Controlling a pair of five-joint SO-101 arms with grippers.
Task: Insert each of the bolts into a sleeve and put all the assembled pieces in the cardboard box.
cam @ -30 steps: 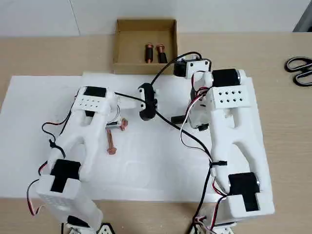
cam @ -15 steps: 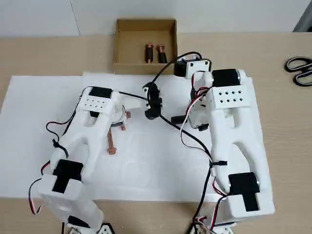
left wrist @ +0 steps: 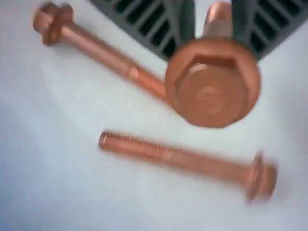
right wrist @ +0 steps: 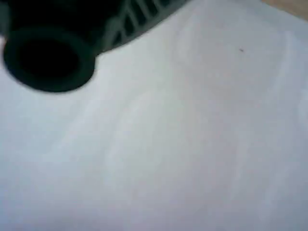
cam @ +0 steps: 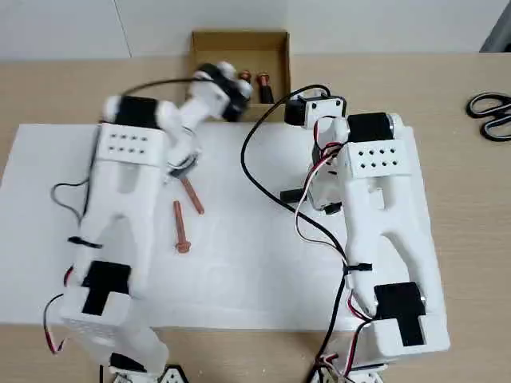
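**Left gripper clamping a bolt**

Bolt (left wrist: 211,86) is facing head-on, upper right of the left wrist frame, with the left gripper (left wrist: 211,33) clamping it. Loose bolts (left wrist: 183,160) are lying on the sheet (left wrist: 72,192) below. Right gripper (right wrist: 72,19) is gripping a sleeve (right wrist: 48,79), upper left.

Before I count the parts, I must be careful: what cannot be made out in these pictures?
Cardboard box interior: high view, left gripper covers part.
Held bolt shank: left wrist view, mostly behind its head.
Sleeve length: right wrist view, seen end-on, blurred.
Scissors: high view, cut by edge.
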